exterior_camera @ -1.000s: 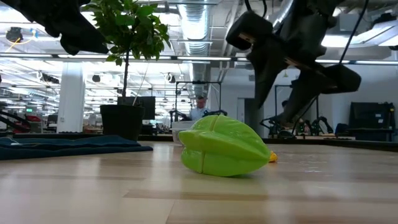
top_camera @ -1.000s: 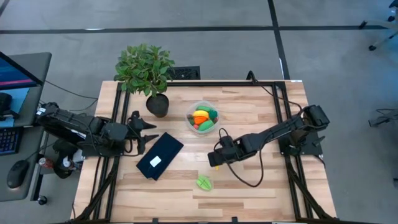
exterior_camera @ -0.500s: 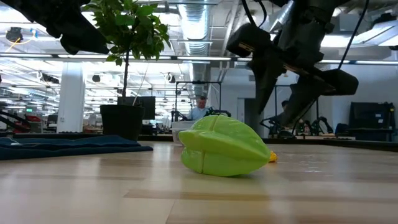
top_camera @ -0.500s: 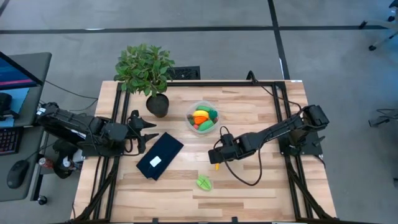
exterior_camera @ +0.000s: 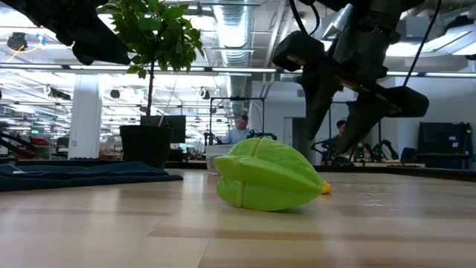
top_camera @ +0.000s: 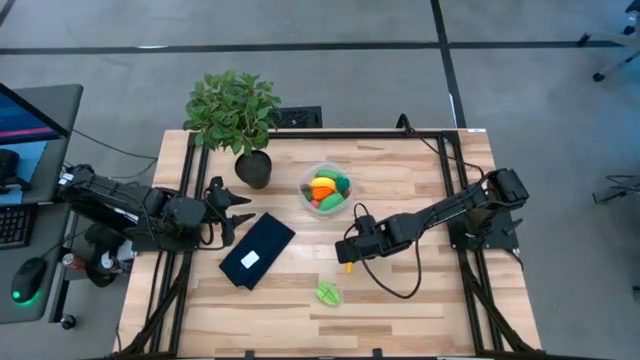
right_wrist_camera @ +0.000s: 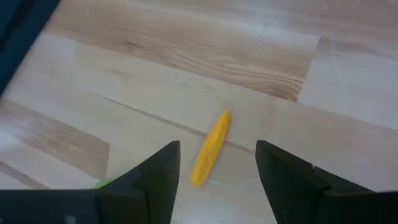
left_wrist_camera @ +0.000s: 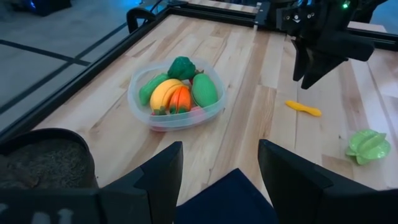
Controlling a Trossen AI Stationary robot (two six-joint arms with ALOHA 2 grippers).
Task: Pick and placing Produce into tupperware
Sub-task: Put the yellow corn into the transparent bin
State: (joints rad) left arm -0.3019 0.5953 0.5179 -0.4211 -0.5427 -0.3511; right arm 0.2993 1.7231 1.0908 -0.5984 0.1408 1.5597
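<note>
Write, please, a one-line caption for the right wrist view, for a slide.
Right gripper with open fingers above a small yellow produce piece lying on the wooden table.

The table [top_camera: 400, 170] is looking like pale matt wood planks with visible grain. The tub [left_wrist_camera: 176, 118] is showing clear glossy plastic, the green star fruit [exterior_camera: 269, 177] is shining like smooth plastic, and the dark mat [top_camera: 257, 250] is looking clothy.

Yellow slim piece [right_wrist_camera: 210, 149], bright green ribbed fruit [exterior_camera: 269, 176] — pale wood-grain table [top_camera: 400, 180], navy cloth [top_camera: 257, 250]
</note>
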